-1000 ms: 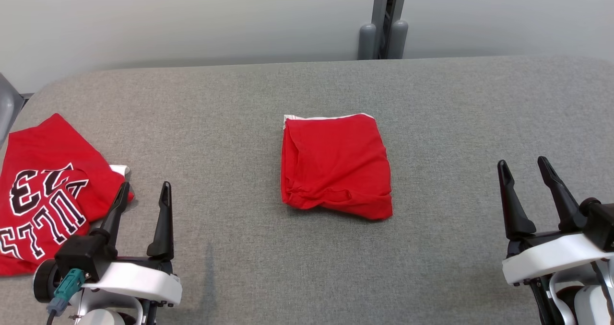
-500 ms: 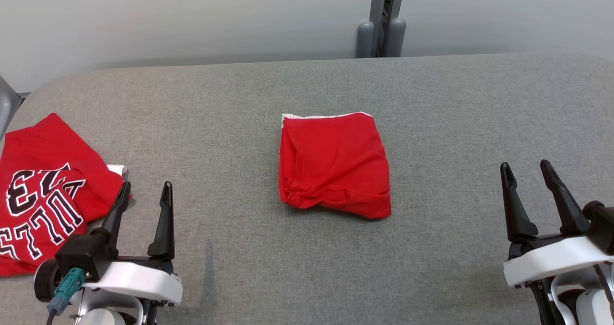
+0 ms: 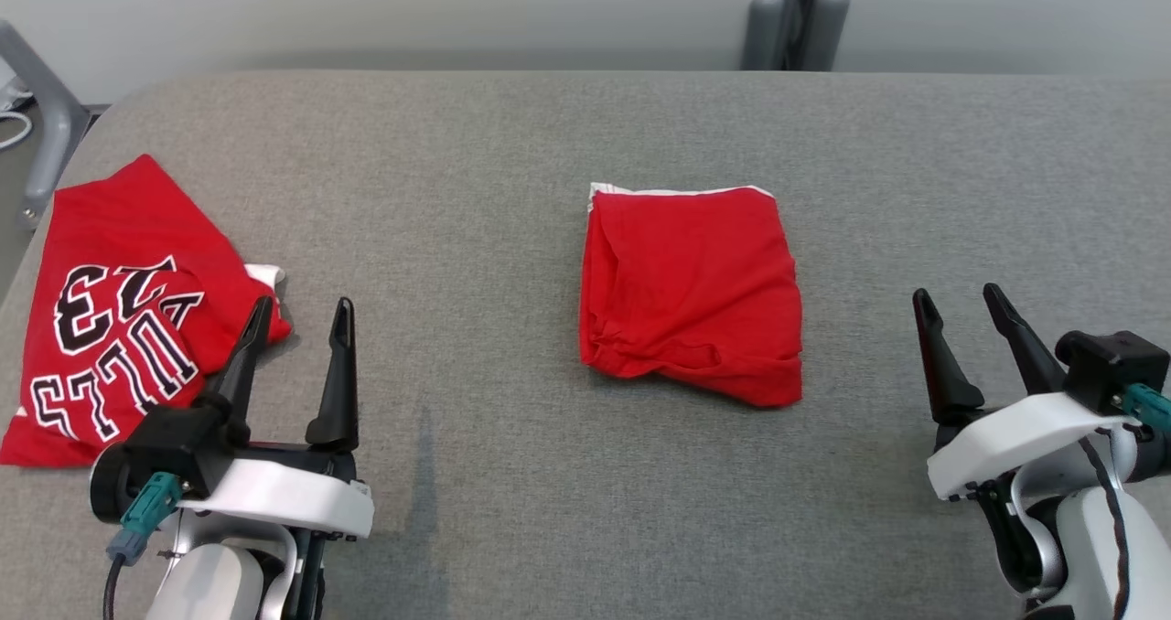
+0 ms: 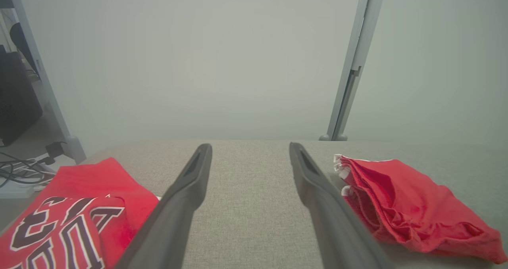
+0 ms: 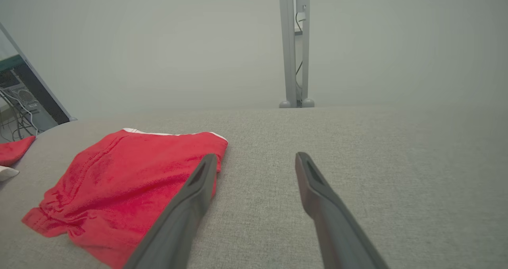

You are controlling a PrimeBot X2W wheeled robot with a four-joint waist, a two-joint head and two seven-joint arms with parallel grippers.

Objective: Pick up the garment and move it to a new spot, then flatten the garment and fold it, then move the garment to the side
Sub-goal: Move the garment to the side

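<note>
Left hand [image 3: 304, 302] at the lower left of the head view, fingers spread wide, pinching nothing, tips pointing away from the robot over the grey desk [image 3: 512, 163]. Right beside its left finger, a corner of a red shirt [image 3: 119, 309] with black and white letters, spread near the left edge of the desk. Impossible to tell whether finger and shirt touching. In the left wrist view, the same shirt low on the left, partly behind that finger.

Right hand [image 3: 955, 291] at the lower right, fingers also spread, holding nothing, over bare desk.

Garment [image 3: 691, 291] between the two hands, in the middle of the desk. Red, folded to a rough square, with a thin white edge along the far side and a thick wrinkled fold along the near side. Apart from both hands, a little nearer to the right one, and well apart from the shirt. In the right wrist view, seen to the left of the fingers, lying flat on the desk.

Behind the desk, a pale wall and a grey post [image 3: 796, 7].
</note>
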